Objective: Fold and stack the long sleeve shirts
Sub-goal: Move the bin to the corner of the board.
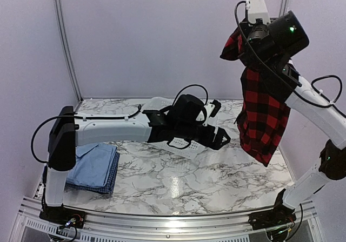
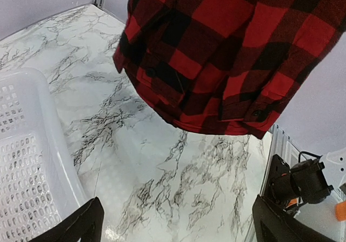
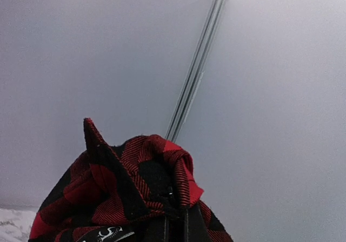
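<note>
Right claw raised high, clamped; left claw low, spread wide.

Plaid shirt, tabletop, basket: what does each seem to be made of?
Plaid shirt: soft woven cloth, probably flannel; it looks matte and drapes and bunches in folds.
Tabletop: marble-patterned, smooth and glossy, with glare; whether it is stone or printed laminate, I cannot tell.
Basket: white moulded plastic, slightly shiny, with rows of slots.

red/blk plaid shirt, lt blue shirt
</note>
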Controlling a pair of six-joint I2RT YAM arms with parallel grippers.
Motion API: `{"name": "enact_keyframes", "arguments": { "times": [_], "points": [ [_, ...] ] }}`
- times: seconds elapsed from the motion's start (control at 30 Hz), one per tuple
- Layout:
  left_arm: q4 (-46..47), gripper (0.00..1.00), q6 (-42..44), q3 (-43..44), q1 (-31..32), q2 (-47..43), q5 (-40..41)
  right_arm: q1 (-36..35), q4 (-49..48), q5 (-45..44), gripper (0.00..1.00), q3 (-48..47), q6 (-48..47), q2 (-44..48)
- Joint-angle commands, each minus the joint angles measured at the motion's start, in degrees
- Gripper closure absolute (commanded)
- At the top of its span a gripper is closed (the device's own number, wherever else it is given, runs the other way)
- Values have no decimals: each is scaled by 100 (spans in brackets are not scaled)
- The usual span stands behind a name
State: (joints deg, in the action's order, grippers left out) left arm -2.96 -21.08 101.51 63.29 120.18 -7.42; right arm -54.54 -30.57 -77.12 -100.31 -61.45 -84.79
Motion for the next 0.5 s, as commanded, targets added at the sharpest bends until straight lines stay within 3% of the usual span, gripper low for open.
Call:
{"name": "enact_keyframes", "arguments": {
  "times": [0.0,0.07,0.13,0.3,0.47],
  "points": [
    [-511,1,-117,916,80,712,253,213,3477,264,100,-282,2556,-84],
    [-822,1,-106,1450,140,1172,463,550,5790,1178,100,-738,4842,-360],
    [-1113,1,-77,1939,199,1523,690,1042,6798,2200,100,-706,5829,-481],
    [-1390,1,-101,2890,295,2284,1133,1728,6678,3425,100,483,6738,-183],
    [-1411,1,-110,3304,368,2738,1877,2229,6564,3657,100,1245,7283,217]
  ]
}}
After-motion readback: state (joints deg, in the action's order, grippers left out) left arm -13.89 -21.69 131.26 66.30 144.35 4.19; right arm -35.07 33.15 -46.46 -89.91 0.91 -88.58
